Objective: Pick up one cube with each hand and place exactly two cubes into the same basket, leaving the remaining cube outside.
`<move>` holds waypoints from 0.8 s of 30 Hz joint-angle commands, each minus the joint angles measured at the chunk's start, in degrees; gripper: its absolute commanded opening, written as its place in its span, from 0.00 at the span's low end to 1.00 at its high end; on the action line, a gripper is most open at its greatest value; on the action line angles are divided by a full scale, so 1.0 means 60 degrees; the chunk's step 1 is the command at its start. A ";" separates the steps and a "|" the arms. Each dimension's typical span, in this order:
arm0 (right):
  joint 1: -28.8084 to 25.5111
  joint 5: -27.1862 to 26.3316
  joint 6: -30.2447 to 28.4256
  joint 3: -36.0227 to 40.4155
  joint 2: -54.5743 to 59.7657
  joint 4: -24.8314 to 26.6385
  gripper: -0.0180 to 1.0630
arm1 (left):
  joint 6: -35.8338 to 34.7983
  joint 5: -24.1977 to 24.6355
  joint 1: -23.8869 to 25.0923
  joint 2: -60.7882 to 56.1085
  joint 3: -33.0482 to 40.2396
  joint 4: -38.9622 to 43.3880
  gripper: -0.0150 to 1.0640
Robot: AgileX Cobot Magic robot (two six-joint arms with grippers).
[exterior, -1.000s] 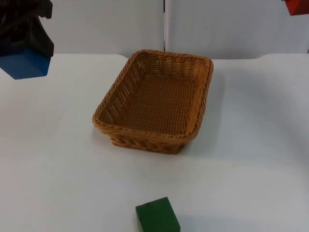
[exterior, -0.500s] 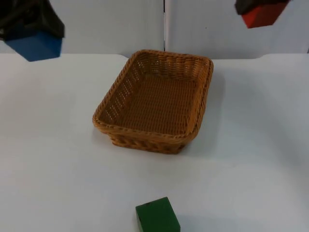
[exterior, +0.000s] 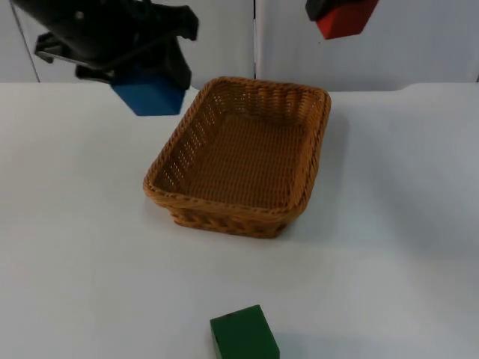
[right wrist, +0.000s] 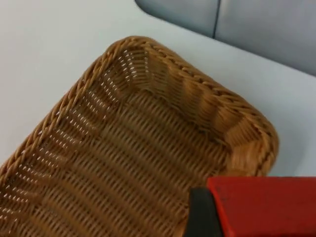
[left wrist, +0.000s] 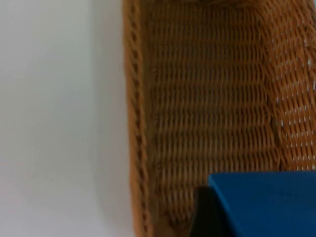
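Left end effector (exterior: 153, 78) grips a blue cube (exterior: 152, 95), right end effector (exterior: 337, 7) a red cube (exterior: 343, 19), above the woven basket (exterior: 168, 168)

White table (exterior: 90, 247), grey partition wall (exterior: 419, 52)

Basket (exterior: 241, 154) mid-table; lone cube (exterior: 243, 335) before it

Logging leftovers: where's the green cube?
Top view: green cube sits on the table at the near edge, in front of the basket, apart from it.
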 commanded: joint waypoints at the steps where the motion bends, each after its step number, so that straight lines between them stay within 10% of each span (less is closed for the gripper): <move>1: 0.0068 0.0286 -0.0111 -0.0428 0.0253 0.0071 0.02 | 0.0067 -0.0041 -0.0106 0.0242 -0.0329 -0.0053 0.01; 24: 0.0068 0.0000 -0.0356 -0.2356 0.2971 0.1669 0.02 | 0.0883 -0.0983 -0.0869 0.2510 -0.1126 -0.0380 0.01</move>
